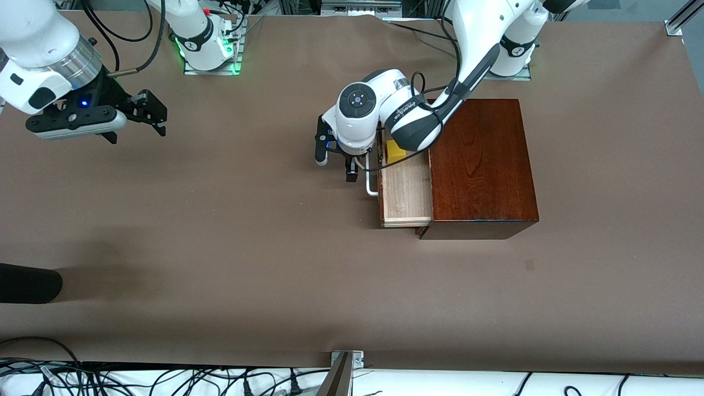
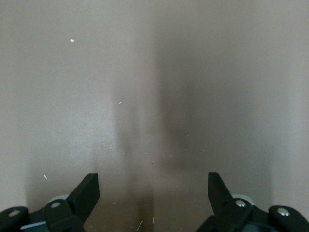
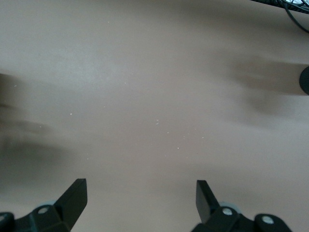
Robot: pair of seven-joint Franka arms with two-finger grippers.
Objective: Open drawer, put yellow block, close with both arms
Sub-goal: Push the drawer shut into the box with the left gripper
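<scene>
Already the yellow block lies in the drawer, at the twelve o'clock end of the pale tray in the front view and partly hidden under the left arm's wrist. The drawer stands pulled out of the dark wooden box. From how things lie, the closing step is what remains.

That step turns on one line. The drawer slides along the nine-to-three direction of the front view, and its front panel and white handle run from twelve to six. A push has to go toward three o'clock, square to that panel.

The left gripper hangs over the table just in front of the drawer, at about nine o'clock from the handle and close beside it. Its fingers are spread wide and hold nothing. The left wrist view shows only bare table between them. It is much the nearer of the two.

The right gripper is well apart, at about ten o'clock from the drawer, over the right arm's end of the table. Its fingers are also spread and empty. To share the push it would probably have to cross most of the table toward three o'clock first.
</scene>
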